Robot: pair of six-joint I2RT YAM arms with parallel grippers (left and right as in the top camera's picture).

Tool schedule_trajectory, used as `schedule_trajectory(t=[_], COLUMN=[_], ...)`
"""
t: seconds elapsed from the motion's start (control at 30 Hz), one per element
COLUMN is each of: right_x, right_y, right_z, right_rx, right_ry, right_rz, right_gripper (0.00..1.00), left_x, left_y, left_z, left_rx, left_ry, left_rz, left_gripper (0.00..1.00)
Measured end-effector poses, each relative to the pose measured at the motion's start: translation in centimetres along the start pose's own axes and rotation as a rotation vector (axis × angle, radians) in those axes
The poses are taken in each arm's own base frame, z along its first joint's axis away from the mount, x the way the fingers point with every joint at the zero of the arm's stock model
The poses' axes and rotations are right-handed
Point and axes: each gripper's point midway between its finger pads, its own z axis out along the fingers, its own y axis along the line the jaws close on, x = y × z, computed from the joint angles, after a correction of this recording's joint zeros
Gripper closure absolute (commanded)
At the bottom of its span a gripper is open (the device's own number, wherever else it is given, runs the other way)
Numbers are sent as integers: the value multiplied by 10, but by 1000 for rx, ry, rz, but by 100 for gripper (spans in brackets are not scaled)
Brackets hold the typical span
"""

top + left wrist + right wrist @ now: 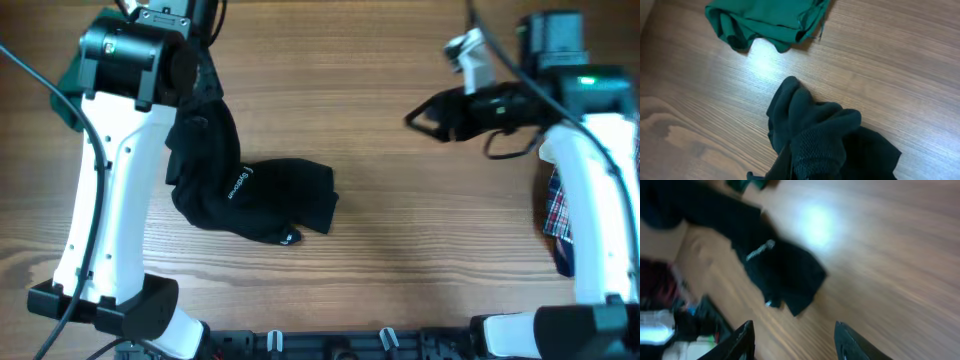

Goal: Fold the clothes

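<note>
Far left, the green garment (765, 17) lies crumpled on the wooden desk (400, 250), and from overhead it peeks out from behind the white left arm (110, 180). That arm reaches up the left side of the desk, and the left jaws are closed tight on the black top (265, 195). The left wrist camera shows dark fabric bunched right at the bottom of its view, where the grip is. From there the black top hangs down in a thick twisted rope and then spreads to the right in a rumpled heap left of the desk's centre. Part of it is lifted and part rests on the wood. A small white logo (240, 185) shows on the bend, and another white mark sits at the lower hem.

Moving right, there is bare wood through the middle. The right jaws point left, well apart from the black top. In the blurred right wrist view they stand apart, with nothing between them but desk.

Further right, the white right arm (590, 200) runs along the edge. The plaid garment (558, 215), in red, white and blue, is tucked just beside it and partly hidden.
</note>
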Motion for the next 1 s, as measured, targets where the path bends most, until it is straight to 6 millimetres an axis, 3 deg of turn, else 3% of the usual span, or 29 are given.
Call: schedule_trajectory(t=[0.07,0.2,0.3,0.47,0.67,0.77,1.0], right_x=[12,39,55,86,105,106,110], right_y=[8,26,29,16,9,-11,-28], right_z=[32,94,125,167,196,216,230], right_rx=[-74,-178,-199,-203,-220,-162,-119], right_ry=[55,156,226,362,430,434,448], right_rz=[-56,-162,-196,-173,-194,-193,-183], right_gripper=[46,34,30,29,28,27,26], left_x=[-1,-1,0,1,1,1,1], left_y=[3,4,5,5,5,5,5], left_z=[1,1,1,1,1,1,1], left_rx=[-4,-6,-10,-11,-11,-11,-11], left_ry=[1,2,7,11,10,10,10], left_rz=[-6,-9,-3,2,2,2,2], left_gripper=[96,96,96,96,96,96,96])
